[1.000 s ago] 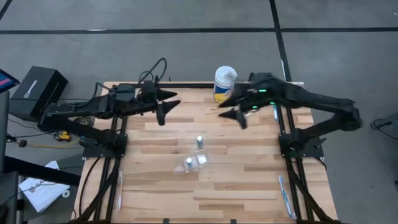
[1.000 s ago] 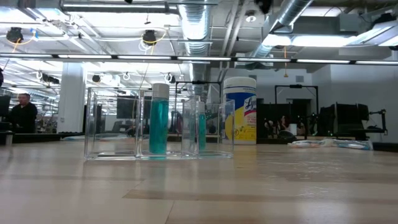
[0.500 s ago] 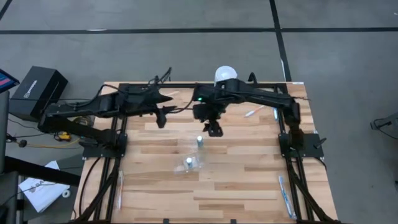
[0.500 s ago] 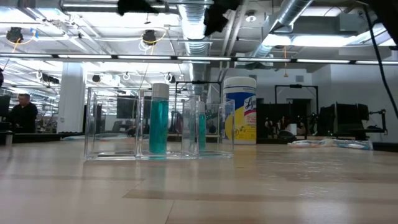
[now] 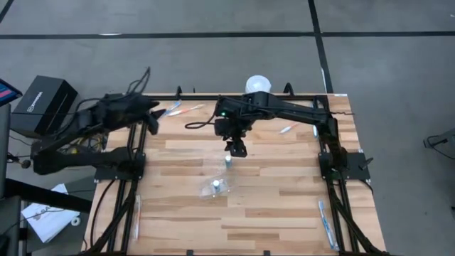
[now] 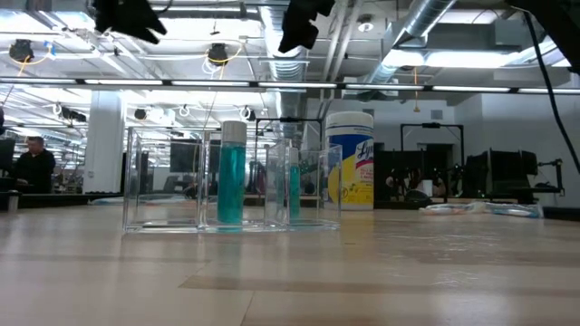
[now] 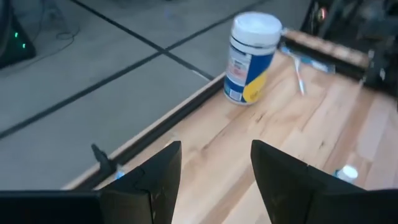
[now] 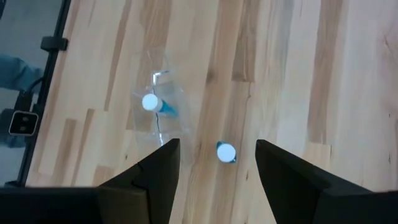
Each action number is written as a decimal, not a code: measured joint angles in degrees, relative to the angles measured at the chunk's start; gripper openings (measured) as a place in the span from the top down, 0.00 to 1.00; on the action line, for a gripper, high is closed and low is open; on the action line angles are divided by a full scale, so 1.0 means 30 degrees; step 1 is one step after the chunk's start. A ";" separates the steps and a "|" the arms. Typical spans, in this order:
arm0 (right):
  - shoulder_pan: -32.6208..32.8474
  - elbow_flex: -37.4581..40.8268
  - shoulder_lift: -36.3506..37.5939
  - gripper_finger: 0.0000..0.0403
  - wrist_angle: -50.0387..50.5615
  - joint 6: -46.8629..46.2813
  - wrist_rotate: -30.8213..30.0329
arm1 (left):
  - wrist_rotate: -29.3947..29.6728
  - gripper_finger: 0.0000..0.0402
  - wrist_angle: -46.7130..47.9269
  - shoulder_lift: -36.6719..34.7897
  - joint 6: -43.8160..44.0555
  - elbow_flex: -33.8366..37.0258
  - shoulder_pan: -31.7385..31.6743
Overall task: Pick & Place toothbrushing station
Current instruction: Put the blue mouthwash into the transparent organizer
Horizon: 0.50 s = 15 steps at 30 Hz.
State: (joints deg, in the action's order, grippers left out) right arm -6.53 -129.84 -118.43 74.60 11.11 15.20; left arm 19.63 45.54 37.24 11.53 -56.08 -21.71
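Moved: since half a second earlier the left hand (image 5: 152, 125) had pulled back toward the counter's far left corner, away from the clear organizer (image 5: 217, 186); the right hand (image 5: 235, 148) had drifted slightly nearer the organizer.
Right hand: fingers spread, holding nothing, poised above the loose teal tube (image 8: 226, 152), which stood upright just beyond the organizer.
Left hand: fingers spread and empty, well apart from the organizer.
Organizer: near the counter's (image 5: 284, 213) middle, already holding one white-capped teal tube (image 8: 150, 102) upright in a compartment.
Toothbrushes: one (image 5: 288, 129) lay far beyond the organizer near the wipes canister (image 5: 259, 85); another (image 5: 326, 222) lay well off to its near right.
Progress: judged early; one item placed, the loose tube not yet gripped, brushes untouched.
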 joint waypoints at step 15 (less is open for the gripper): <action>-0.0076 0.0197 -0.2010 0.50 0.0410 -0.0059 0.0437 | 0.0491 0.54 -0.0102 -0.3714 0.1806 0.1619 -0.0184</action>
State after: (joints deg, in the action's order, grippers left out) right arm -6.76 -129.25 -124.46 75.83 10.94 16.51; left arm 21.10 45.23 26.10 16.95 -51.22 -22.26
